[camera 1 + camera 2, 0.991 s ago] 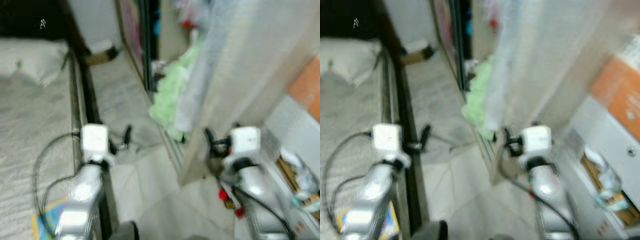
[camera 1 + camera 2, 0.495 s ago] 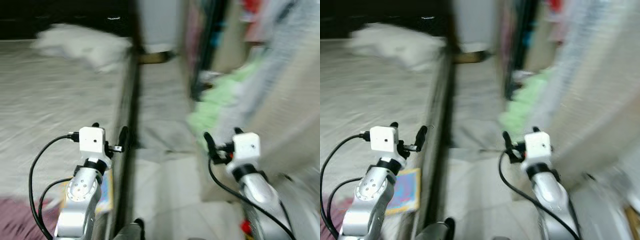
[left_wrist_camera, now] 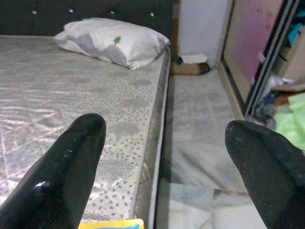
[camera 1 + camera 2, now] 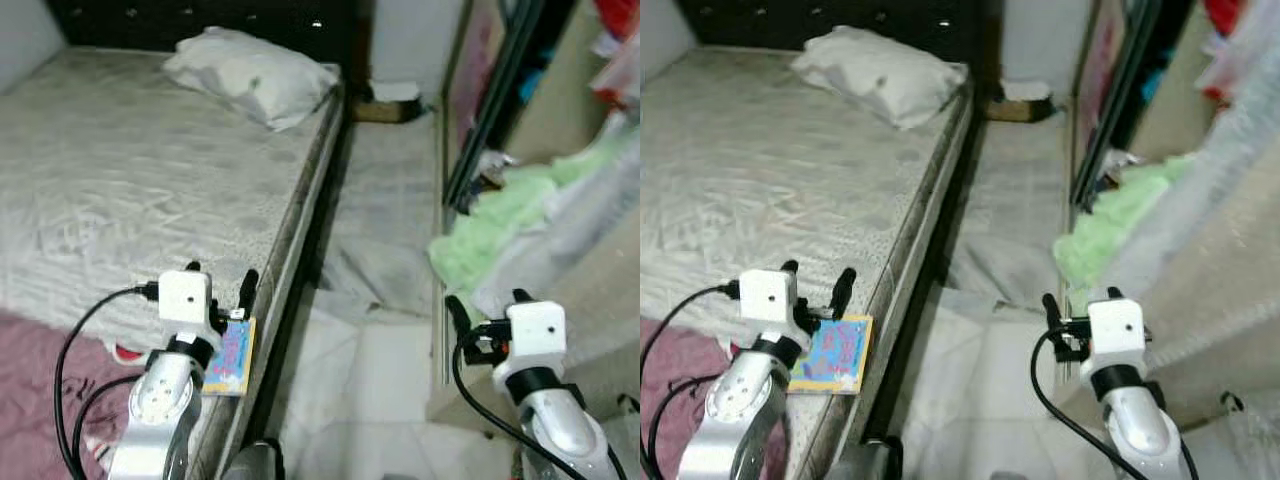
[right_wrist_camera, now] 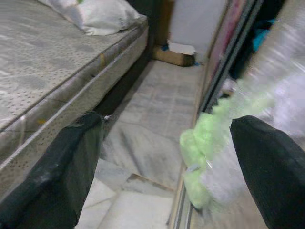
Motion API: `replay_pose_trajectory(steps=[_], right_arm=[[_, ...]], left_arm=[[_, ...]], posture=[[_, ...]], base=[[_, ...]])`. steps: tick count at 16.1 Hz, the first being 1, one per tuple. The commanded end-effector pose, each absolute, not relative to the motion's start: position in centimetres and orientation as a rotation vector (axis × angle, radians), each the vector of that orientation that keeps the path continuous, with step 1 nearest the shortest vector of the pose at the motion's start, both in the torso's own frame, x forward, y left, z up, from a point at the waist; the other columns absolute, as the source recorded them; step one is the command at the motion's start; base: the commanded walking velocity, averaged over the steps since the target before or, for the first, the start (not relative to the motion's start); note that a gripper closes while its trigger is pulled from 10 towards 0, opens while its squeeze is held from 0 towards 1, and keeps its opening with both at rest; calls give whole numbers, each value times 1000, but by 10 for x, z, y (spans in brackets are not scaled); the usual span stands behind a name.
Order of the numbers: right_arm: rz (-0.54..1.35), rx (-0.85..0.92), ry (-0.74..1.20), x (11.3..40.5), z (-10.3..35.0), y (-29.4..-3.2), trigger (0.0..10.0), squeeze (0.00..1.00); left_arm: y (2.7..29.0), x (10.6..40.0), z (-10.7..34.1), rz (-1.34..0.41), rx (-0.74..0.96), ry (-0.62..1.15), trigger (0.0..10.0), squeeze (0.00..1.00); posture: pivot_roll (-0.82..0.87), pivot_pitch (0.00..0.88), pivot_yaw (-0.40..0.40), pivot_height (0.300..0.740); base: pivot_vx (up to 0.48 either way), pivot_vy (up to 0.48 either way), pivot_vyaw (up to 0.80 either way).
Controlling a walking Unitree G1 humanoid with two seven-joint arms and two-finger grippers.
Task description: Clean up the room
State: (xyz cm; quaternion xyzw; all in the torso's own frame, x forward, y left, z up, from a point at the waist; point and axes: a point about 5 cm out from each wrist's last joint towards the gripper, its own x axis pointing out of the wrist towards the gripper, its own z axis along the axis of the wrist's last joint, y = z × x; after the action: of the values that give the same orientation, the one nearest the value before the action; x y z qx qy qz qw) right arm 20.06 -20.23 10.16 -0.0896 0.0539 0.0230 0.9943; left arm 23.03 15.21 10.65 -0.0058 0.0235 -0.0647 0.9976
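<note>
**Robot swings toward the bed, hands empty**

Swung leftward over the past second, the head camera now takes in most of the bed where it earlier faced the wardrobe side of the room, and the blur of that turn has cleared; the shift belongs to the camera, not to the furniture. Nearest the robot, the left gripper (image 4: 218, 288) hovers over the mattress edge with its jaws spread and nothing between them, directly above a colourful booklet (image 4: 836, 353) lying flat on the bed beside a pink blanket (image 4: 40, 385). The right gripper (image 4: 484, 312) hangs over the floor aisle, jaws likewise spread and empty. Beyond them, the grey patterned mattress (image 3: 71, 95) runs back to a white pillow (image 4: 250, 75) against the dark headboard (image 3: 95, 9). Across the tiled floor (image 5: 147, 109), a heap of green cloth (image 4: 490, 225) spills from the sliding-door wardrobe (image 4: 490, 110), and a low cardboard box (image 5: 174, 55) sits at the far wall. Judged from this, tidying has barely begun: nothing is in hand, and the turn appears to put the booklet within the left arm's reach as a likely first pickup, with the spilled clothing left for later.
</note>
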Motion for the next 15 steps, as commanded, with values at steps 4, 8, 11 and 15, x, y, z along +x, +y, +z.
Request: replay_pose_trajectory(steps=[4, 8, 11, 15], right_arm=[[69, -176, 93, 208, 107, -200, 10000, 0], [83, -168, 80, 213, 109, -197, 10000, 0], [91, -162, 81, 214, 109, -194, 10000, 0], [101, -156, 63, 222, 112, -190, 10000, 0]], left_arm=[[155, 232, 110, -122, 4, 43, 10000, 0], [152, 237, 113, -126, -2, 33, 10000, 0], [151, 237, 113, -131, -4, 33, 10000, 0], [150, 239, 113, -134, -3, 31, 10000, 0]], posture=[[-49, 130, -16, 740], [-51, 130, -16, 740], [-52, 134, -13, 740], [-47, 135, -13, 740]], base=[[0, 0, 513], [0, 0, 561], [0, 0, 700], [0, 0, 783]])
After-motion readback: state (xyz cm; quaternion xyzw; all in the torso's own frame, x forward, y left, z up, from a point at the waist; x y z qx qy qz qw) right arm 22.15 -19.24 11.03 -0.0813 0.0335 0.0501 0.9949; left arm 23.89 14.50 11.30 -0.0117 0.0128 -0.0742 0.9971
